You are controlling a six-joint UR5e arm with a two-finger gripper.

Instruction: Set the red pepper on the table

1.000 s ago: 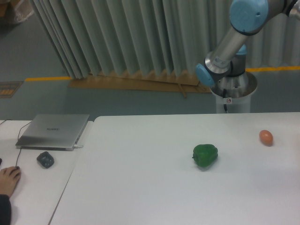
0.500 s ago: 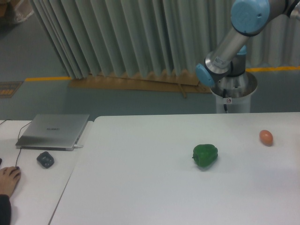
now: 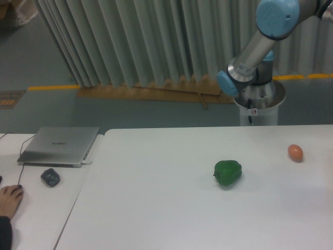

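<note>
The red pepper is out of view. The large white table (image 3: pixel 156 208) fills the lower part of the camera view. Only the arm's base and lower links (image 3: pixel 255 62) show at the upper right, behind the table's far edge. The gripper is out of the frame.
A green bell pepper (image 3: pixel 228 173) lies on the table right of centre. A small orange egg-shaped thing (image 3: pixel 295 152) lies near the right edge. A narrower desk on the left holds a grey laptop (image 3: pixel 59 146) and a mouse (image 3: pixel 50 177). A person's hand (image 3: pixel 9 200) rests at the far left.
The arm's upper joint has shifted very slightly. Nothing on the table has moved.
</note>
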